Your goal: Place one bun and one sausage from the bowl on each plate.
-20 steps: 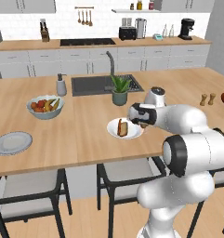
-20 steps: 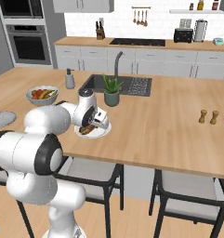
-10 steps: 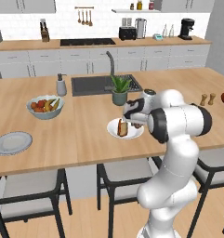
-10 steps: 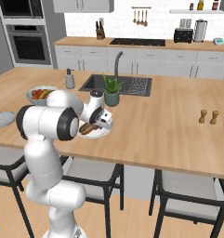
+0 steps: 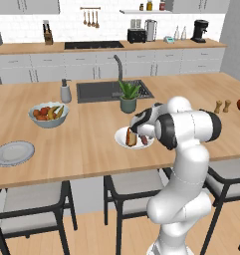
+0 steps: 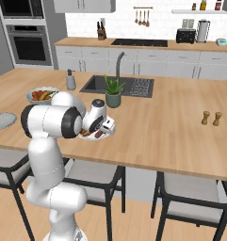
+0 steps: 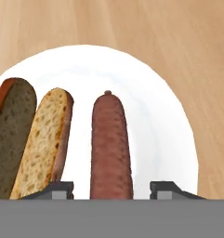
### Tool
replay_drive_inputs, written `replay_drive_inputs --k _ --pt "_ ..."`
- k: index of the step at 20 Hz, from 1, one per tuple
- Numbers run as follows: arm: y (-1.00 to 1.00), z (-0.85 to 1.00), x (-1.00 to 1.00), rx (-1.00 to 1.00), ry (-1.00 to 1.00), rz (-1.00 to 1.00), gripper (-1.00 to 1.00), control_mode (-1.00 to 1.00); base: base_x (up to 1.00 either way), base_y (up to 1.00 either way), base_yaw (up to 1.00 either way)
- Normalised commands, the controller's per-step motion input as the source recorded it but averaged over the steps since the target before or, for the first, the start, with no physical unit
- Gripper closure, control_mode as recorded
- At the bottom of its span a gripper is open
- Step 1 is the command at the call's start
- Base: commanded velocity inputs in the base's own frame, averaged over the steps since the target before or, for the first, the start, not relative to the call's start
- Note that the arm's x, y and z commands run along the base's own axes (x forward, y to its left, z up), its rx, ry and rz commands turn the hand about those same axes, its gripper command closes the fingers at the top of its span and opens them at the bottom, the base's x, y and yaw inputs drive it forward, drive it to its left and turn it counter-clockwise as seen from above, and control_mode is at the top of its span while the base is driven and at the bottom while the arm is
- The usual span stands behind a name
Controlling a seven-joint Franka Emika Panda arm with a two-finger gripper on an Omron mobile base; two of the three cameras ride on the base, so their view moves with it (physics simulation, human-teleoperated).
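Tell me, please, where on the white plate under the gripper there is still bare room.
On the white plate, the widest bare patch lies between the sausage and the rim on the far side from the bun. A narrower strip separates sausage and bun. The bun's side is crowded, a darker piece against it.

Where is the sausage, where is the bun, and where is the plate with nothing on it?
sausage (image 7: 110, 148), hand view, middle of its length.
bun (image 7: 41, 142), hand view, its cut crumb face.
empty plate (image 5: 13, 152), left base view, its centre.
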Motion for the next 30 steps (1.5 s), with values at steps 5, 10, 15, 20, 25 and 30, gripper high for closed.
replay_drive_inputs --k 5,10,15,20,25,30 --pt "0.0 0.76 -0.07 -0.02 -0.03 0.0 -1.0 -1.0 0.0 0.0 0.0" --pt "0.0 1.0 -0.95 0.0 -0.06 0.0 -1.0 -1.0 0.0 0.0 0.0" --pt "0.01 1.0 -1.0 -0.02 0.0 0.0 -1.0 -1.0 0.0 0.0 0.0" --pt "0.07 0.86 -1.0 -0.06 0.0 0.0 -1.0 -1.0 0.0 0.0 0.0" --pt "0.13 0.45 -1.0 -0.05 0.0 0.0 -1.0 -1.0 0.0 0.0 0.0" --pt "0.1 0.2 -1.0 -0.02 0.0 0.0 -1.0 -1.0 0.0 0.0 0.0"
